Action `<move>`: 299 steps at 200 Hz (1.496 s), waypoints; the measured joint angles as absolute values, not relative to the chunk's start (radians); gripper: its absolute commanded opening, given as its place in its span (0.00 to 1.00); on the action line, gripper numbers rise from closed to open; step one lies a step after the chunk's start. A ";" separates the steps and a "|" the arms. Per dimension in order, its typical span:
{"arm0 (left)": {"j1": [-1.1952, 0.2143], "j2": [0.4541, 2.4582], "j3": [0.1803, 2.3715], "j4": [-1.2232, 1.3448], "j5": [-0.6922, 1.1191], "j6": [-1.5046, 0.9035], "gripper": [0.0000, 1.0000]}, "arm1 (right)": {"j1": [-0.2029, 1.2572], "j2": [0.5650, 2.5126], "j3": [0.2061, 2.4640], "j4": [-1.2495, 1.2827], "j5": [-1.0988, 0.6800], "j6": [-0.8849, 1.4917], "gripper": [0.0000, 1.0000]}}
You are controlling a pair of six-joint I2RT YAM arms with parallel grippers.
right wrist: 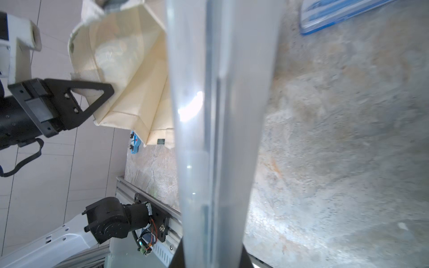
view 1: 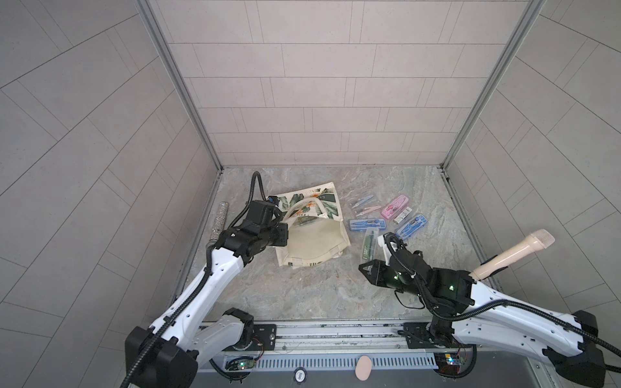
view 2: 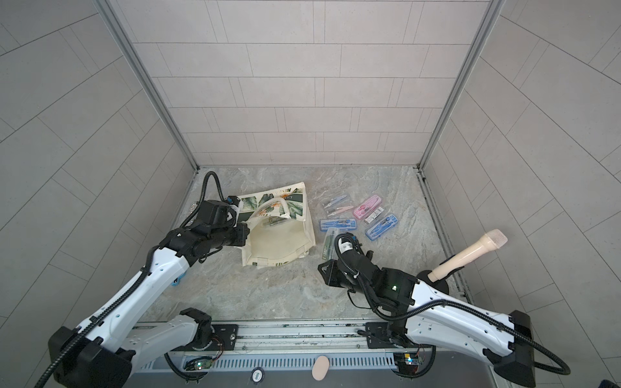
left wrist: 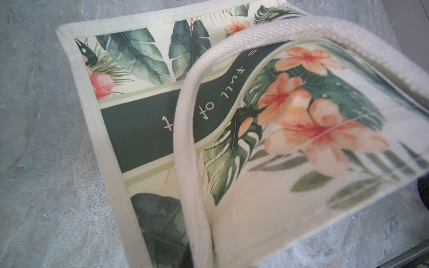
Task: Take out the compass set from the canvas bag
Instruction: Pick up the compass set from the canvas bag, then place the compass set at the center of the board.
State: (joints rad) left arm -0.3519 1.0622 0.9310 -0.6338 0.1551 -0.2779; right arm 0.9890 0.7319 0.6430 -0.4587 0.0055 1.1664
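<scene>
**Canvas mouth held open, one set out**

Your left pincer (view 1: 285, 235) clamps the canvas bag (view 1: 316, 242) by its rim, so the mouth gapes. Your right pincer (view 1: 373, 257) grips a clear-cased compass set (view 1: 369, 240) outside the bag (another green set (view 1: 304, 221) lies inside, just past the left tips).

Cream canvas tote bag (view 1: 312, 242): plain cream inside, outside printed with green tropical leaves, orange-pink flowers and a dark green band with white lettering. Grey marbled stone worktop (view 1: 302, 289). Blue flat plastic case (view 1: 366, 224), second blue plastic case (view 1: 410, 226), pink plastic case (view 1: 395, 207). Clear long plastic case (view 1: 369, 243), green contents. Peach-pink microphone (view 1: 514, 250).
</scene>
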 measured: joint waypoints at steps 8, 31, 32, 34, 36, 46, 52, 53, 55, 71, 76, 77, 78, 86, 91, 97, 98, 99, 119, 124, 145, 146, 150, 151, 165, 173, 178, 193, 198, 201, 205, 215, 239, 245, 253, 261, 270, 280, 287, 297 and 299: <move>-0.352 1.063 0.931 -0.633 0.155 -0.280 0.00 | 0.947 0.698 0.625 -0.476 -0.003 1.164 0.09; -0.352 1.062 0.931 -0.633 0.153 -0.284 0.00 | 0.817 0.630 0.566 -0.509 -0.055 1.165 0.11; -0.352 1.062 0.931 -0.633 0.153 -0.284 0.00 | 0.808 0.628 0.562 -0.511 -0.059 1.166 0.11; -0.352 1.062 0.931 -0.633 0.153 -0.285 0.00 | 0.796 0.624 0.557 -0.513 -0.066 1.167 0.10; -0.352 1.062 0.931 -0.633 0.153 -0.285 0.00 | 0.785 0.621 0.551 -0.516 -0.072 1.168 0.10; -0.352 1.062 0.931 -0.632 0.152 -0.288 0.00 | 0.729 0.607 0.528 -0.523 -0.107 1.176 0.10; -0.352 1.062 0.931 -0.632 0.152 -0.289 0.00 | 0.698 0.602 0.513 -0.523 -0.129 1.181 0.11; -0.352 1.062 0.931 -0.632 0.152 -0.289 0.00 | 0.691 0.602 0.510 -0.523 -0.133 1.182 0.11; -0.352 1.062 0.931 -0.632 0.152 -0.289 0.00 | 0.682 0.601 0.505 -0.523 -0.140 1.183 0.11; -0.352 1.062 0.931 -0.632 0.152 -0.289 0.00 | 0.627 0.604 0.472 -0.516 -0.193 1.205 0.13; -0.352 1.062 0.931 -0.632 0.152 -0.289 0.00 | 0.614 0.608 0.462 -0.511 -0.208 1.212 0.13; -0.352 1.061 0.931 -0.632 0.152 -0.289 0.00 | 0.613 0.609 0.461 -0.510 -0.209 1.213 0.14; -0.352 1.061 0.931 -0.632 0.152 -0.289 0.00 | 0.610 0.610 0.459 -0.508 -0.213 1.214 0.13; -0.352 1.060 0.931 -0.633 0.152 -0.289 0.00 | 0.598 0.621 0.447 -0.496 -0.234 1.225 0.14; -0.352 1.059 0.931 -0.633 0.152 -0.289 0.00 | 0.592 0.630 0.443 -0.488 -0.245 1.231 0.14; -0.352 1.057 0.931 -0.633 0.152 -0.290 0.00 | 0.587 0.644 0.439 -0.477 -0.259 1.237 0.14; -0.352 1.057 0.931 -0.632 0.152 -0.290 0.00 | 0.587 0.646 0.439 -0.476 -0.260 1.238 0.14; -0.352 1.056 0.931 -0.632 0.152 -0.290 0.00 | 0.586 0.649 0.438 -0.474 -0.262 1.239 0.14; -0.352 1.047 0.931 -0.633 0.151 -0.293 0.00 | 0.581 0.702 0.430 -0.429 -0.291 1.267 0.14; -0.352 1.045 0.931 -0.633 0.151 -0.294 0.00 | 0.581 0.714 0.426 -0.411 -0.297 1.276 0.14; -0.352 1.039 0.931 -0.633 0.151 -0.297 0.00 | 0.575 0.756 0.411 -0.346 -0.308 1.314 0.14; -0.352 1.038 0.931 -0.633 0.151 -0.297 0.00 | 0.574 0.759 0.410 -0.343 -0.309 1.317 0.14; -0.352 1.037 0.931 -0.633 0.151 -0.298 0.00 | 0.572 0.766 0.410 -0.334 -0.310 1.322 0.14; -0.352 1.037 0.931 -0.633 0.151 -0.298 0.00 | 0.570 0.770 0.410 -0.331 -0.310 1.324 0.14; -0.352 1.037 0.931 -0.633 0.152 -0.299 0.00 | 0.559 0.804 0.410 -0.292 -0.311 1.344 0.14; -0.352 1.037 0.931 -0.633 0.152 -0.299 0.00 | 0.551 0.826 0.411 -0.272 -0.313 1.355 0.14; -0.352 1.037 0.931 -0.633 0.152 -0.300 0.00 | 0.547 0.839 0.411 -0.260 -0.315 1.364 0.14; -0.352 1.037 0.931 -0.633 0.152 -0.300 0.00 | 0.533 0.886 0.411 -0.224 -0.327 1.386 0.14; -0.352 1.037 0.931 -0.633 0.152 -0.300 0.00 | 0.528 0.903 0.411 -0.212 -0.332 1.393 0.15; -0.352 1.037 0.931 -0.633 0.152 -0.300 0.00 | 0.526 0.911 0.411 -0.206 -0.334 1.396 0.15; -0.352 1.037 0.931 -0.633 0.152 -0.300 0.00 | 0.522 0.924 0.411 -0.197 -0.338 1.400 0.15; -0.352 1.037 0.931 -0.633 0.153 -0.302 0.00 | 0.512 0.952 0.415 -0.184 -0.346 1.408 0.14; -0.352 1.037 0.931 -0.632 0.157 -0.311 0.00 | 0.476 1.007 0.445 -0.183 -0.361 1.415 0.15; -0.352 1.037 0.931 -0.632 0.159 -0.315 0.00 | 0.467 1.018 0.454 -0.181 -0.362 1.416 0.15; -0.352 1.037 0.931 -0.629 0.160 -0.318 0.00 | 0.454 1.034 0.466 -0.175 -0.363 1.418 0.15; -0.352 1.037 0.929 -0.624 0.162 -0.319 0.00 | 0.443 1.049 0.476 -0.165 -0.366 1.420 0.15; -0.352 1.037 0.925 -0.619 0.164 -0.323 0.00 | 0.432 1.070 0.484 -0.148 -0.372 1.426 0.16; -0.352 1.037 0.921 -0.617 0.167 -0.325 0.00 | 0.422 1.102 0.492 -0.126 -0.382 1.436 0.16; -0.352 1.037 0.920 -0.616 0.169 -0.326 0.00 | 0.416 1.127 0.498 -0.115 -0.392 1.444 0.16; -0.352 1.037 0.919 -0.613 0.173 -0.327 0.00 | 0.408 1.166 0.508 -0.106 -0.408 1.453 0.17; -0.352 1.037 0.919 -0.612 0.174 -0.327 0.00 | 0.407 1.174 0.509 -0.104 -0.411 1.454 0.17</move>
State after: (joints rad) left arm -0.3515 1.0367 0.9192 -0.6125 0.1738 -0.3275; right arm 0.4068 1.1744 0.5095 -0.1036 -0.4114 1.4540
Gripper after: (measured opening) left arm 0.098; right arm 0.209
